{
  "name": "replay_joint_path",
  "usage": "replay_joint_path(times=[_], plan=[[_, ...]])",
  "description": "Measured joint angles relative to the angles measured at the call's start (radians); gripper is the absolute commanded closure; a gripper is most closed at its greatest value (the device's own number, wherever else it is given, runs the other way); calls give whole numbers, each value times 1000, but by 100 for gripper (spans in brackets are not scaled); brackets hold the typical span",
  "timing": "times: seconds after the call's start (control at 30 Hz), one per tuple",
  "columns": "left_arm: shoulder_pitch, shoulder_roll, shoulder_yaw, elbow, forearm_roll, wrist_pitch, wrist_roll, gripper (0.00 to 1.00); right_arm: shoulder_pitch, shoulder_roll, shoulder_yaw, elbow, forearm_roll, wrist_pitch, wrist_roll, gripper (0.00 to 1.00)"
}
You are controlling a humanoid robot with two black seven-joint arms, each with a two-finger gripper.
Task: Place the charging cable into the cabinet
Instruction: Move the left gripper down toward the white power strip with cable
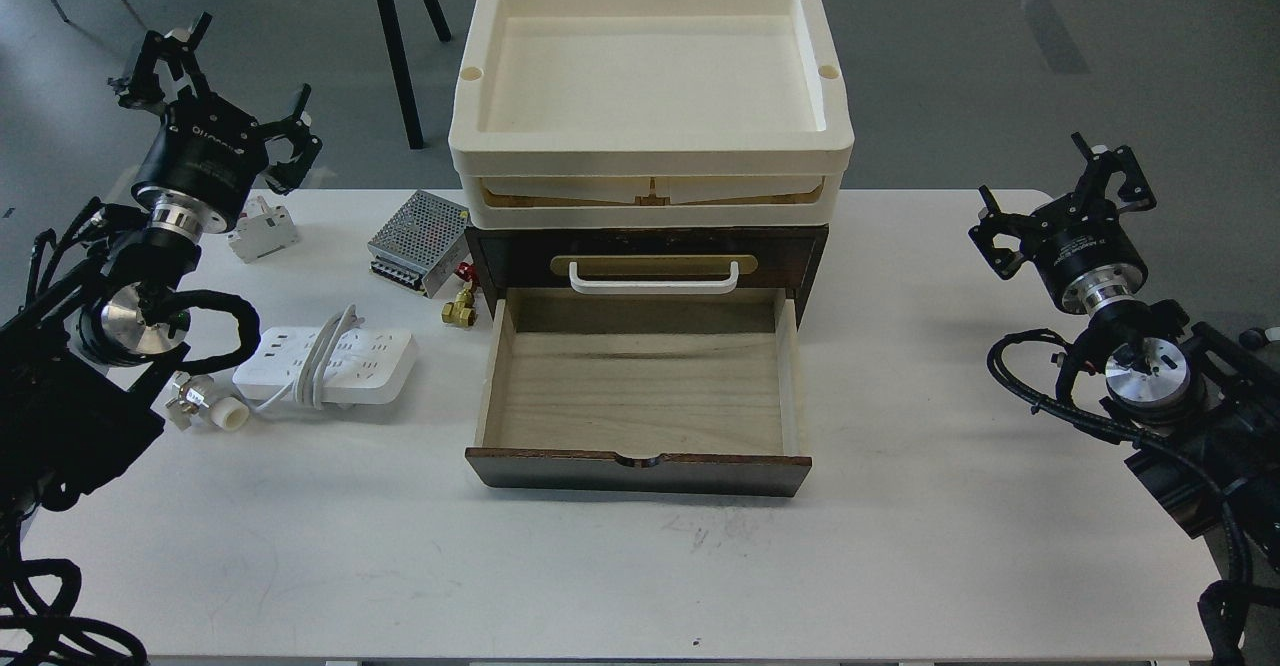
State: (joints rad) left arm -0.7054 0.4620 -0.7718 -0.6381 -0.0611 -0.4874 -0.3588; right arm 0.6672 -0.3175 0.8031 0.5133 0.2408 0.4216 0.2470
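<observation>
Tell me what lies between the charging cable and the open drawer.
Head view: only bare table lies between the charging cable and the open drawer.

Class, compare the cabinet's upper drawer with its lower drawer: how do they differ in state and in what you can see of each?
The upper drawer is pushed shut, while the lower drawer is pulled out. The upper drawer carries a white bar handle on a brass plate; the lower drawer's front shows only a small notch. Only the lower drawer shows its light wood inside, bare. Both have dark-brown fronts and belong to the same cabinet.
</observation>
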Motion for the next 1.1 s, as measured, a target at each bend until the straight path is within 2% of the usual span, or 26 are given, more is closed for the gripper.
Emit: replay_joint_path(times=[0.87, 1.0, 1.1], plan=[[107, 40, -20, 12, -85, -1, 9, 0, 2, 0, 9, 1, 0, 0, 1, 0], [110, 123, -8, -33, -82, -1, 5, 0, 2, 0, 11, 1, 0, 0, 3, 0], [102, 258, -5, -112, -47, -1, 5, 0, 2, 0, 11, 1, 0, 0, 6, 0]])
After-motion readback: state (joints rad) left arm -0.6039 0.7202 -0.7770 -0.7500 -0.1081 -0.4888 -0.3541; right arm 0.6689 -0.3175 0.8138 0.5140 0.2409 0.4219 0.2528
